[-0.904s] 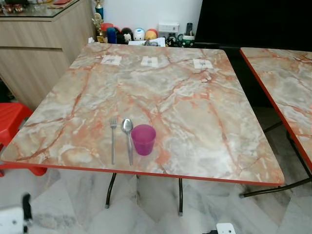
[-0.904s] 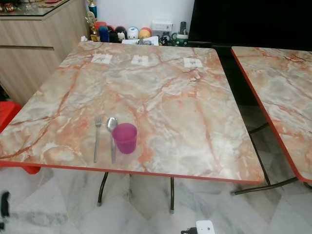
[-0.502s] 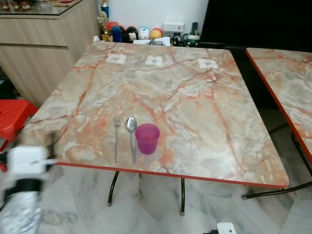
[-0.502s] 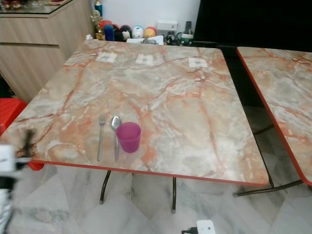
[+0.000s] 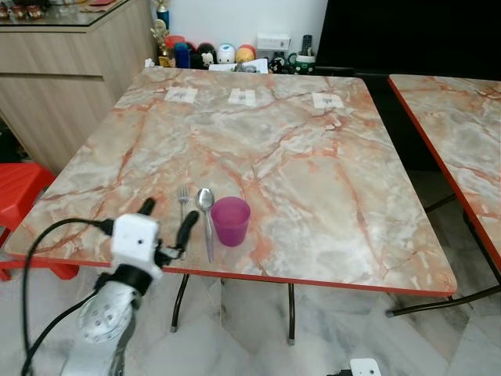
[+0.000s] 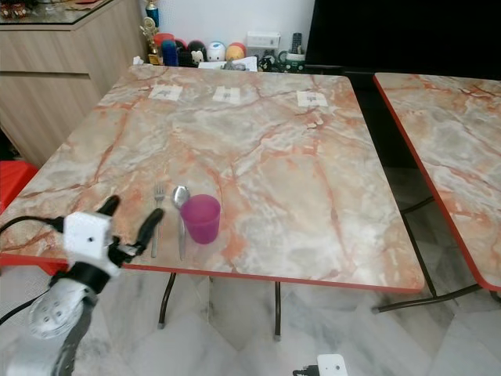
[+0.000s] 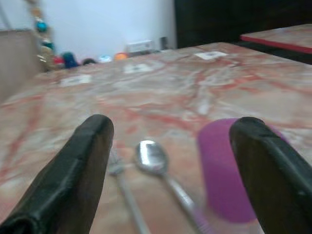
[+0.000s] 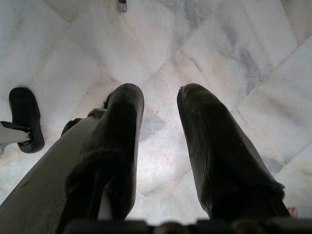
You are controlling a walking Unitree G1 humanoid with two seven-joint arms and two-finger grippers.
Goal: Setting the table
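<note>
The left end effector (image 5: pixel 166 218) is now raised at the near edge of the marble-patterned bench (image 5: pixel 297 157), its two black fingers (image 5: pixel 186 227) spread wide and empty. Half a second ago it was a blurred shape lower down and further to the robot's left, and nearly a second ago it sat at the very bottom corner of the head view. One finger now overlaps the fork (image 5: pixel 182 205) in the head view — whether it touches cannot be told. In the left wrist view the fingers frame the cutlery from the bench edge, apart from it.

The place setting itself has not moved. The fork, the spoon (image 5: pixel 206 215) and the purple cup (image 5: pixel 231 222) lie side by side near the front edge, fork on the robot's left, spoon between, cup upright just beside the spoon on the right. Three small white cards (image 5: pixel 243 97) sit in a row at the far side.

The right end effector (image 8: pixel 158 146) hangs over the pale tiled floor (image 8: pixel 234 53), fingers parted, holding nothing. A second bench (image 5: pixel 462 133) stands to the right, a red stool (image 5: pixel 19 196) to the left.
</note>
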